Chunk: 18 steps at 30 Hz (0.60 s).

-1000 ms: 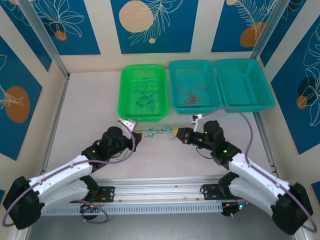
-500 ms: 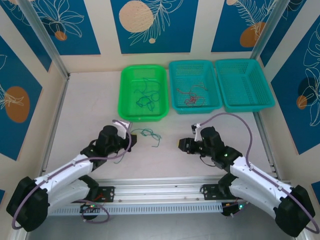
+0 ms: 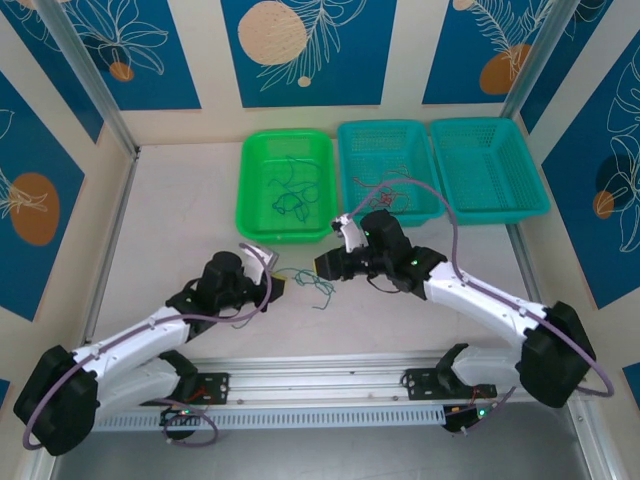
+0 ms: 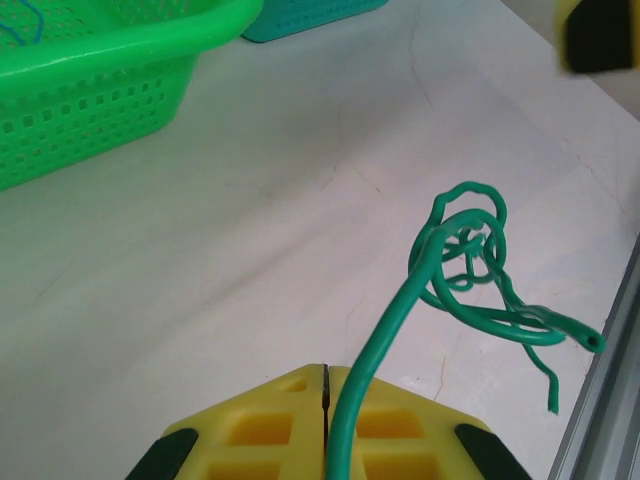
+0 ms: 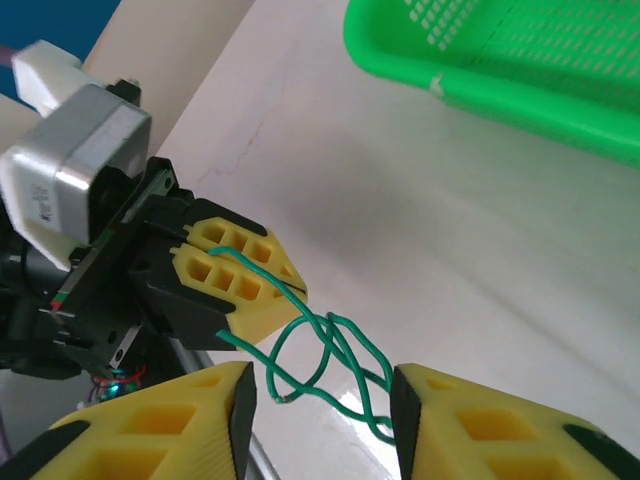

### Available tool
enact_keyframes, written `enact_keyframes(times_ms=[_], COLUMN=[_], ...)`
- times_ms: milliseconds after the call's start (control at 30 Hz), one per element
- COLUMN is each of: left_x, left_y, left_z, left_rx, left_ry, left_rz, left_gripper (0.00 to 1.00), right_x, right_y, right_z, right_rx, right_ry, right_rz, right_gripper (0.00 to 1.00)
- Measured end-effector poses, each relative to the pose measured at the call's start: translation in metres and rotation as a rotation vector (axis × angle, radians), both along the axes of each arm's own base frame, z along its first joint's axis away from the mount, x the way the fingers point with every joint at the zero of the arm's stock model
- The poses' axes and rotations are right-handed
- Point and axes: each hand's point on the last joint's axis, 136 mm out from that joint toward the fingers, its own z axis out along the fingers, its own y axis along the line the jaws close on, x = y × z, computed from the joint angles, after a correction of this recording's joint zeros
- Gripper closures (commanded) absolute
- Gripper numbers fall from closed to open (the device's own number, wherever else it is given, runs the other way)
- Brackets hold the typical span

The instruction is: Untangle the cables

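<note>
A thin green cable (image 3: 314, 286) is looped into a loose knot just above the table. My left gripper (image 3: 276, 288) is shut on one end of it. In the left wrist view the strand rises from the closed yellow jaws of the left gripper (image 4: 327, 372) to the green cable's knot (image 4: 466, 262). My right gripper (image 3: 326, 264) stands open beside the left one. In the right wrist view the green cable's loops (image 5: 335, 360) hang between the spread fingers of the right gripper (image 5: 322, 420), with the left gripper (image 5: 262, 283) just beyond.
A green basket (image 3: 241, 212) at the back holds several loose thin strands (image 3: 292, 196). A teal basket (image 3: 342, 172) beside it holds reddish strands (image 3: 385, 196). A second teal basket (image 3: 541, 190) stands to its right. A metal rail (image 3: 320, 372) runs along the near edge.
A second ago both grippers held the cable stretched between them. The right gripper let go, opened, and swung left to straddle the knot. The left gripper kept its hold.
</note>
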Motion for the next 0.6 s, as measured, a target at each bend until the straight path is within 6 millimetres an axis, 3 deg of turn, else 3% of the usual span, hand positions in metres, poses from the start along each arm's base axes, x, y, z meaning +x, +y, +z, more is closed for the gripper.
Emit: enact_keyframes(times_ms=[367, 600], left_x=[-0.001, -0.001], left_y=[0.0, 0.0], left_z=[0.015, 0.015], left_rx=[-0.028, -0.028], left_ry=[-0.044, -0.044], left_rz=[-0.003, -0.003], left_gripper=[1.0, 1.0], right_x=[-0.005, -0.004], right_y=[-0.001, -0.001], right_z=[-0.019, -0.023], right_rx=[0.029, 0.053], right_ry=[0.099, 0.133], right_rz=[0.023, 0.023], right_gripper=[0.61, 0.7])
